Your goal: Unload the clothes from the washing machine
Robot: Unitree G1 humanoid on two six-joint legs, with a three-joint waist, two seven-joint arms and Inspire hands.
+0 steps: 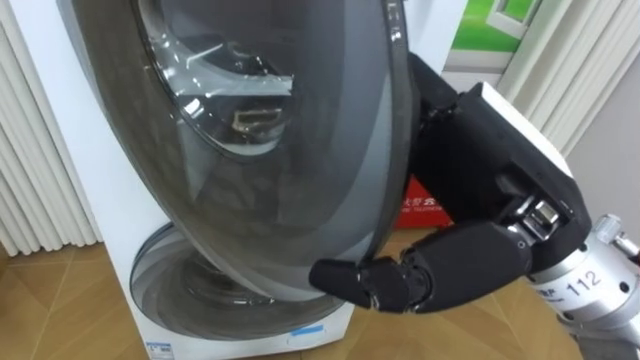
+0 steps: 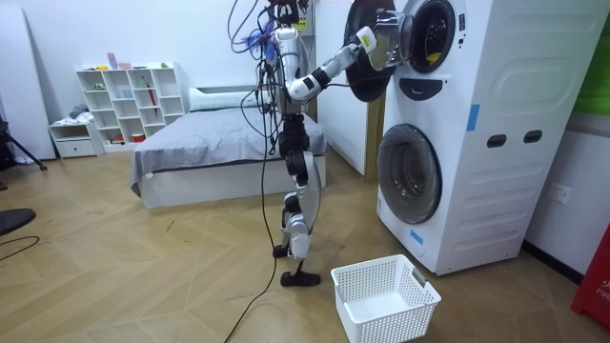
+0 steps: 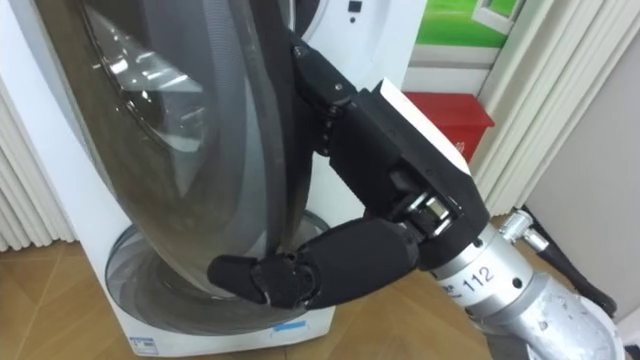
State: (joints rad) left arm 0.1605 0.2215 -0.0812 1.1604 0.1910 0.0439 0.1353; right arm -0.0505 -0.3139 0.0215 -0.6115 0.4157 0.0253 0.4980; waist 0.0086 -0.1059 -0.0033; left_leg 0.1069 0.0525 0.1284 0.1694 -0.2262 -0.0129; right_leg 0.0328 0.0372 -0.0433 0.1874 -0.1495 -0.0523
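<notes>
A white slatted laundry basket (image 2: 386, 300) stands on the wooden floor (image 2: 143, 267). Along the far wall is a bed (image 2: 210, 143) with a grey cover. On the room view's left of it are a white shelf unit (image 2: 129, 95) with small items and a low white cabinet (image 2: 74, 139). A red box (image 3: 465, 115) sits below a green picture (image 3: 460, 25), beside pale curtains (image 3: 545, 100).

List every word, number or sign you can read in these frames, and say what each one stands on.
"112": on the wrist of the right hand, which grips the door.
White print on the red object behind the door: partly hidden, not readable.
Label on the lower machine: too blurred to read.
Marks on the white panel: too small to read.
</notes>
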